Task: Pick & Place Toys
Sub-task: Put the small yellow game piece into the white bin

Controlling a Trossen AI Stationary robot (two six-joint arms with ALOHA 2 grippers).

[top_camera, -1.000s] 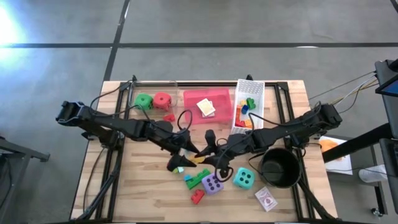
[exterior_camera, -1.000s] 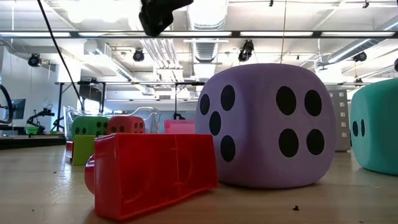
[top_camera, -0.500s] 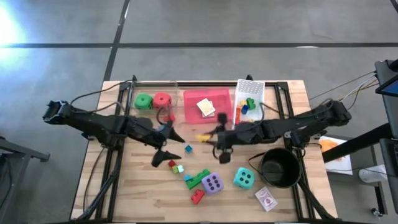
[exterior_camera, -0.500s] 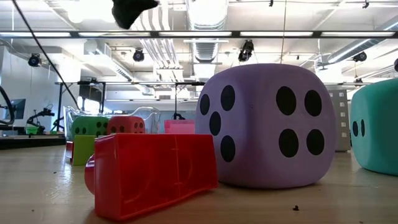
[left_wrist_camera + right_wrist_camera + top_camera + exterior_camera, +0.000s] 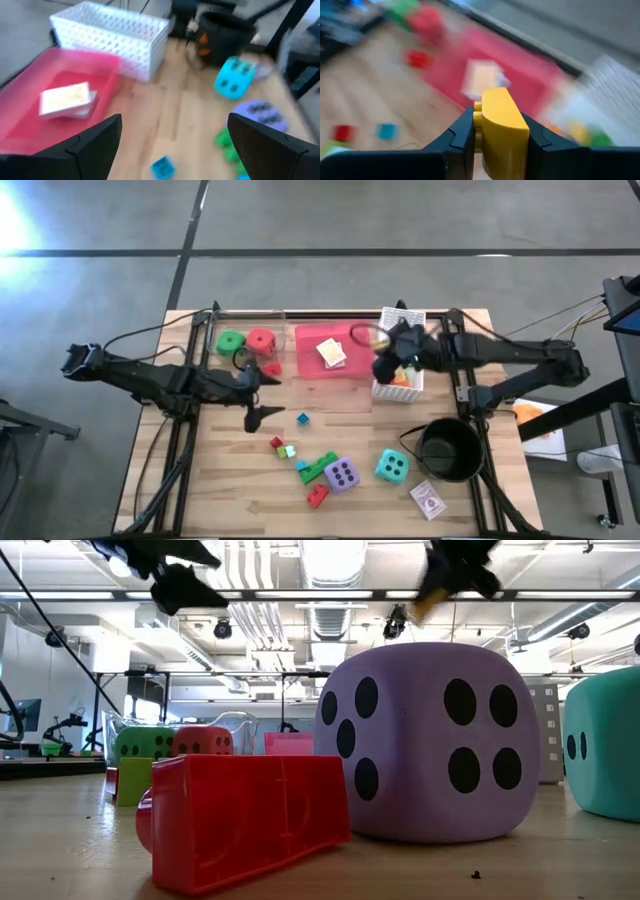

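Right gripper (image 5: 492,135): clamped on a yellow brick (image 5: 501,122), held above the counter (image 5: 230,480) at the white mesh basket (image 5: 416,320), beside the pink tray (image 5: 305,355). Left gripper (image 5: 170,137): fingers spread wide, empty, above the counter near the tray's left end. On the counter: purple die (image 5: 342,475) and teal die (image 5: 391,466) near the black pot (image 5: 450,450); green die (image 5: 231,342) and red die (image 5: 260,341) in the clear bin at the far left; small bricks scattered between.

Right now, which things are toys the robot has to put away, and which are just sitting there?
Toys for the job: yellow brick in the right gripper, purple die, teal die, red die, green die, blue brick.

Just there: white basket, black pot, pink tray.
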